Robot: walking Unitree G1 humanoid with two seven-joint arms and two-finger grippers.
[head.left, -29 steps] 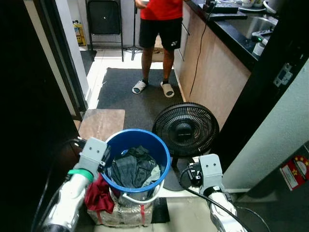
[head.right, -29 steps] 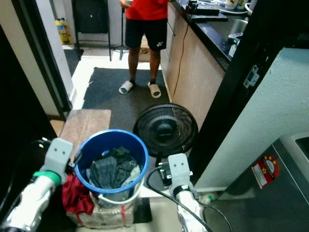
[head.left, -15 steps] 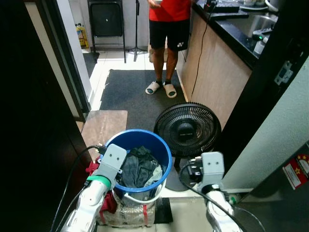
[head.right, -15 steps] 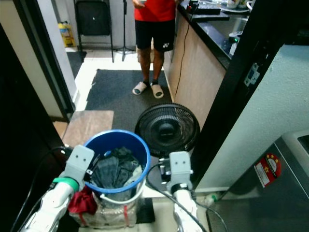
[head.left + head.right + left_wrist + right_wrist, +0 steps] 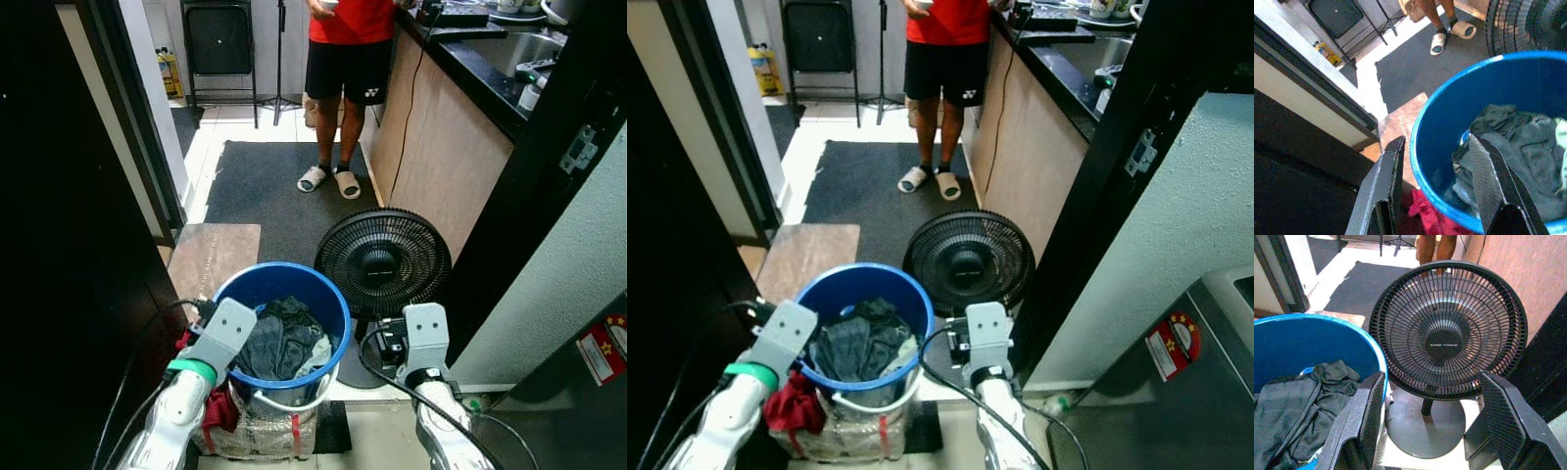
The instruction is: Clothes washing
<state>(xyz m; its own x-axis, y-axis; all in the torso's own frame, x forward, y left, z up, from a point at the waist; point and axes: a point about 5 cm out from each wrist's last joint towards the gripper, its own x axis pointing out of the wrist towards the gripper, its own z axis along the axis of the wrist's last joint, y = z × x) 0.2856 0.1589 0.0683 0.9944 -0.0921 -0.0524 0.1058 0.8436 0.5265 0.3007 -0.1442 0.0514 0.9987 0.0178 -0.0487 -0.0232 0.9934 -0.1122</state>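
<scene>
We see left gripper wide open, fingers straddling blue bucket rim, one inside, one outside. Right gripper wide open, holding nothing, facing black fan. Dark clothes in bucket.

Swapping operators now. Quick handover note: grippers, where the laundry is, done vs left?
Left gripper: open, fingers straddling the blue bucket rim, one inside, one outside.
Right gripper: open, holding nothing, beside the bucket and facing the black fan.
Dark clothes lie in the bucket; a red garment hangs outside it, over a bag underneath.
Done: nothing gripped yet. Left: grip the bucket and move the laundry.
</scene>
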